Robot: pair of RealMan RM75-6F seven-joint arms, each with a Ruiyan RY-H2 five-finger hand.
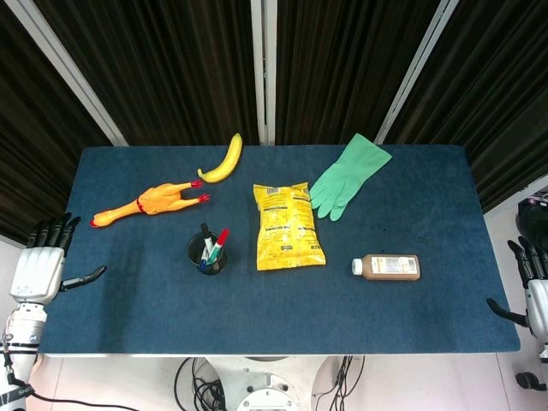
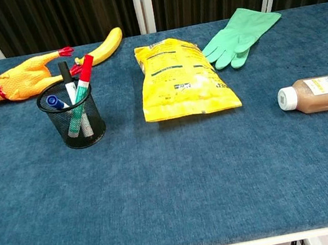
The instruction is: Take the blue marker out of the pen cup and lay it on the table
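Observation:
A black mesh pen cup [image 1: 206, 254] [image 2: 73, 116] stands on the blue table left of centre. Inside it lean a blue-capped marker [image 2: 54, 102], a red-capped one [image 2: 84, 70] and a black-capped one [image 2: 65, 72]. In the head view the blue marker [image 1: 204, 265] shows only as a small blue tip low in the cup. My left hand [image 1: 41, 264] hangs off the table's left edge, fingers apart and holding nothing. My right hand [image 1: 533, 287] hangs off the right edge, likewise empty with fingers spread. Neither hand shows in the chest view.
A yellow snack bag [image 1: 287, 226] lies just right of the cup. A rubber chicken [image 1: 147, 204] and a banana [image 1: 223, 160] lie behind it. A green glove [image 1: 347, 175] sits at the back right, a brown bottle [image 1: 387, 267] on its side at the right.

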